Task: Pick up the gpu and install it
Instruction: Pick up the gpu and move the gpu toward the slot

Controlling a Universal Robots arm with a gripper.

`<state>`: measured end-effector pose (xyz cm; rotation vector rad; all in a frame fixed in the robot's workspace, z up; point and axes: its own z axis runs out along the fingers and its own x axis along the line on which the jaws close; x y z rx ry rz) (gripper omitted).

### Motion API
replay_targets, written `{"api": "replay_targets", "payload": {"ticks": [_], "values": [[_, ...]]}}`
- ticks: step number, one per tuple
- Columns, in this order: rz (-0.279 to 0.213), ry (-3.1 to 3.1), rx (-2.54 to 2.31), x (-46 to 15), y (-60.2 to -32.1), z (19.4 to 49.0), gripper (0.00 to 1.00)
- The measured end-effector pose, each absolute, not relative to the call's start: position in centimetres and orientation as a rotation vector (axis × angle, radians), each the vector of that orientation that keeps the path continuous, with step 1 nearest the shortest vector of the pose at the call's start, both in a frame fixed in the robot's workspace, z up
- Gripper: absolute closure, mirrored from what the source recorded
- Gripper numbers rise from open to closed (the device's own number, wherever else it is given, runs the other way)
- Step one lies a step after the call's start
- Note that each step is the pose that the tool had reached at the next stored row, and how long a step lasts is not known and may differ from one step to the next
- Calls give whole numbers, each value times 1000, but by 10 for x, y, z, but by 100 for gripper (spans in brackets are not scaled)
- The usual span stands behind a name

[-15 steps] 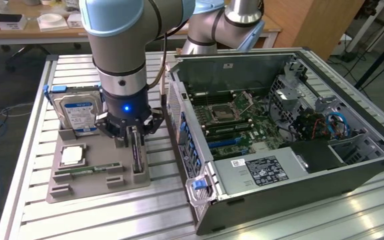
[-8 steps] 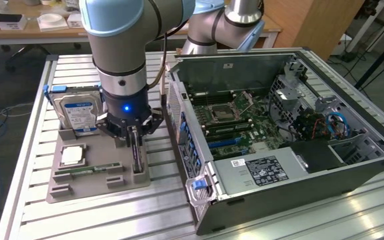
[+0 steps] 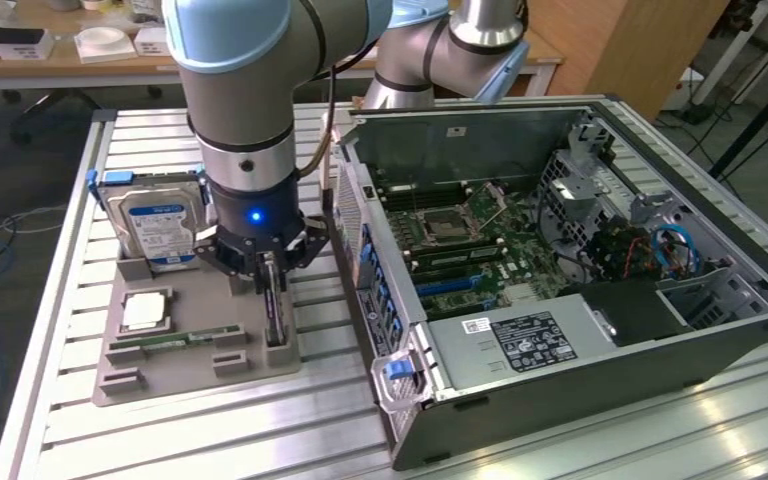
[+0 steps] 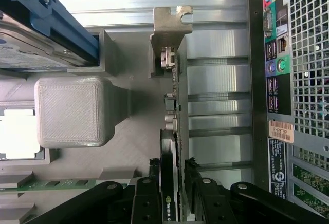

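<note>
Standing on its long edge in a slot of the grey tray [image 3: 157, 375], the gpu [image 3: 275, 325] sits at the tray's side nearest the open computer case [image 3: 598, 400]. The gripper [image 3: 272, 290] hangs straight down over the gpu, with its jaws set narrow, one on each side of the thin card. In the wrist view the gripper [image 4: 171, 162] has its fingers [image 4: 153, 165] on either side of the dark edge of the gpu [image 4: 168, 144], and the jaws are still closing, not yet clamped on it. The card is still seated in the tray [image 4: 133, 147]. A hard drive [image 3: 157, 225] stands at the tray's far end, a memory stick [image 3: 171, 340] stands on its long edge nearer the front, and all of it rests on the slatted bench [image 3: 224, 430].
</note>
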<state>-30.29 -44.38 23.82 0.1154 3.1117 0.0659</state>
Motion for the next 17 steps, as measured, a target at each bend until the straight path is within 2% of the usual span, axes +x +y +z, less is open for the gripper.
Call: {"api": "replay_targets", "payload": {"ticks": [6, 7, 17], "values": [[66, 3112, 115, -303, -444, 238, 68], [66, 3112, 115, -303, -444, 238, 74], [66, 3112, 115, -303, -444, 238, 74]]}}
